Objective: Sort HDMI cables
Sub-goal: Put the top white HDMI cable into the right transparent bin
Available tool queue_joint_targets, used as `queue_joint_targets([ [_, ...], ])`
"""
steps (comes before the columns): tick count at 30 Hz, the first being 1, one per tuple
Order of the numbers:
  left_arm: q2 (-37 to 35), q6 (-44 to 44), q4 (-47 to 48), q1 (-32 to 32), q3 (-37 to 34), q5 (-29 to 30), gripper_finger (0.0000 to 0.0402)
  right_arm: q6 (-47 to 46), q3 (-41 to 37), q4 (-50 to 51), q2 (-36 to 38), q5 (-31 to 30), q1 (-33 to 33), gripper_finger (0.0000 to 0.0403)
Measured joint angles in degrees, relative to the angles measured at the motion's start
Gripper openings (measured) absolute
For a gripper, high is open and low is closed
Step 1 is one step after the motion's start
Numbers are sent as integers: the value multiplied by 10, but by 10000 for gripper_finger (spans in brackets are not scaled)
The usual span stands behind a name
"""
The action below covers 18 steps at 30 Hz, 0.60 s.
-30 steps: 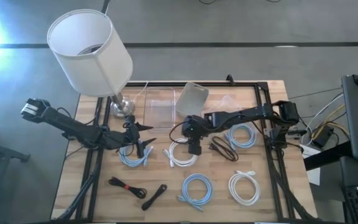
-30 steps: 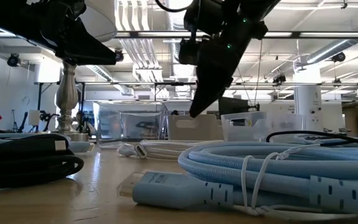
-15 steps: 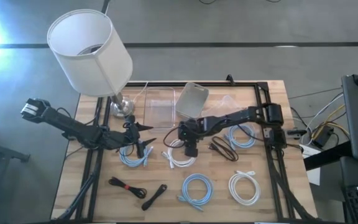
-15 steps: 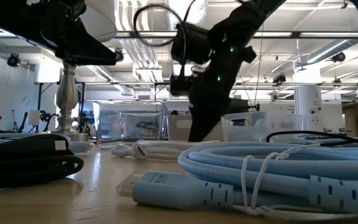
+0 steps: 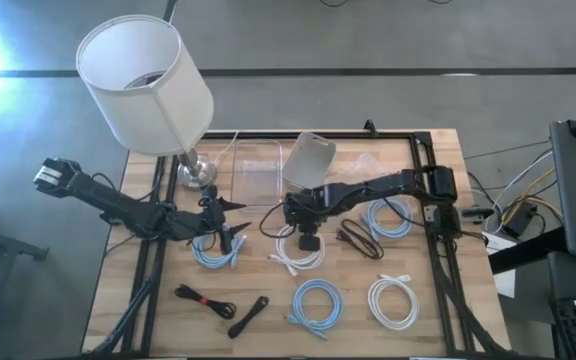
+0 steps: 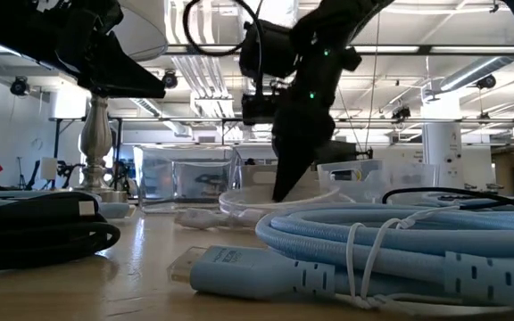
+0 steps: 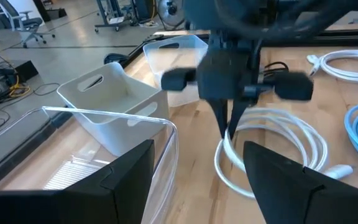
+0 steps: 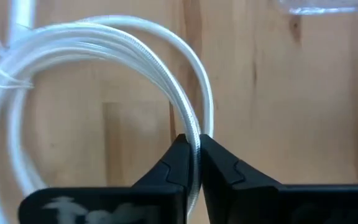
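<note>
The right gripper (image 5: 308, 243) is standing over the middle of the table (image 5: 438, 335), its fingers (image 8: 219, 171) pinching together on the strands of a white coil (image 5: 296, 254). In the low view the gripped edge of that coil is tilting up off the wood, while its plug end is pointing toward the left arm's side. The left gripper (image 5: 230, 240) is hanging with its fingers apart above a light blue coil (image 5: 215, 252).

Counted from above: two white coils, the other (image 5: 393, 301) lying flat at the front right; three light blue coils, the others at (image 5: 317, 303) and (image 5: 388, 217); three black bundles (image 5: 204, 299), (image 5: 249, 315) and (image 5: 359, 242), each lying on a diagonal.
</note>
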<state>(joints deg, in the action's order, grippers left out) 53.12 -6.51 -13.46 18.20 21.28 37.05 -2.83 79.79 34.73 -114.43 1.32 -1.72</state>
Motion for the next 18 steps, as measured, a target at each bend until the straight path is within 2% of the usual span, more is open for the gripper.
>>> queue_joint_targets([
  [4,0,0,0,0,0,0,250,6,14,32,28,-5,0,18],
  [10,0,-10,-3,0,0,0,250,20,16,38,89,-58,0,18],
  [14,0,-15,-3,0,0,0,250,33,16,51,127,-114,0,18],
  [18,0,-15,-3,0,0,0,250,29,16,90,167,-197,0,18],
])
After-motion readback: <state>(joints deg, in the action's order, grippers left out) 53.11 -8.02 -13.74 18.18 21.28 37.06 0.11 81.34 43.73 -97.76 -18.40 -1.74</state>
